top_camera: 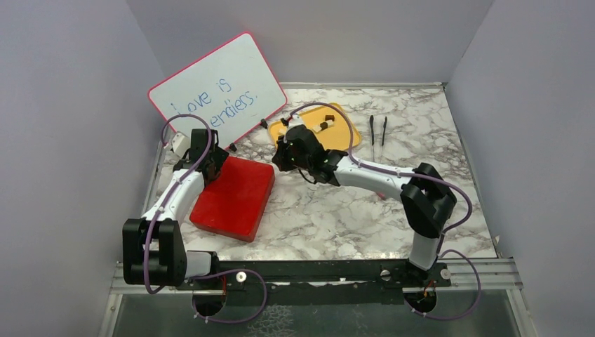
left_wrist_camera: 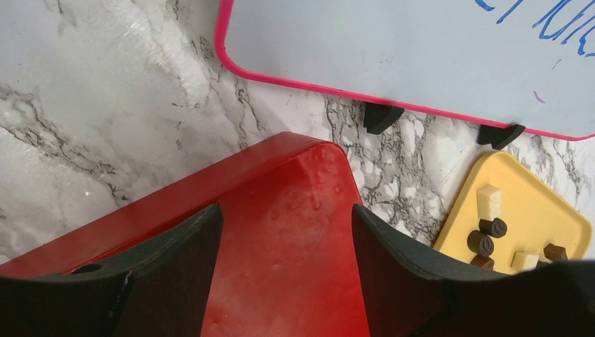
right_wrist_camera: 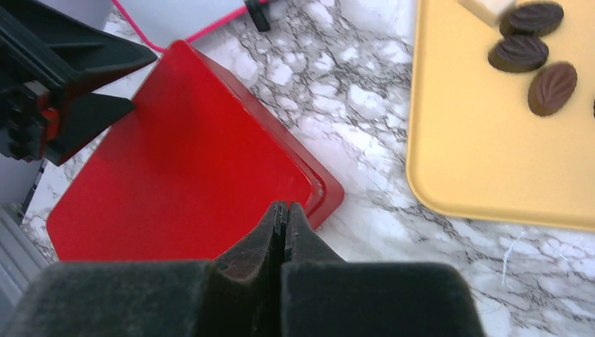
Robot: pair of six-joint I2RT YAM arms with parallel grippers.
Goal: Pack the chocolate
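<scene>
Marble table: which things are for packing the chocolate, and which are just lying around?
For the job: small dark brown and cream chocolate pieces; flat yellow plastic tray under them; shiny red square box, probably.
Just lying about: pink-edged whiteboard with blue writing; two thin black sticks.

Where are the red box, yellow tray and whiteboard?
red box [top_camera: 235,196], top external view, middle of its top face.
yellow tray [right_wrist_camera: 477,140], right wrist view, bare floor of the tray.
whiteboard [top_camera: 217,88], top external view, white writing face.
</scene>
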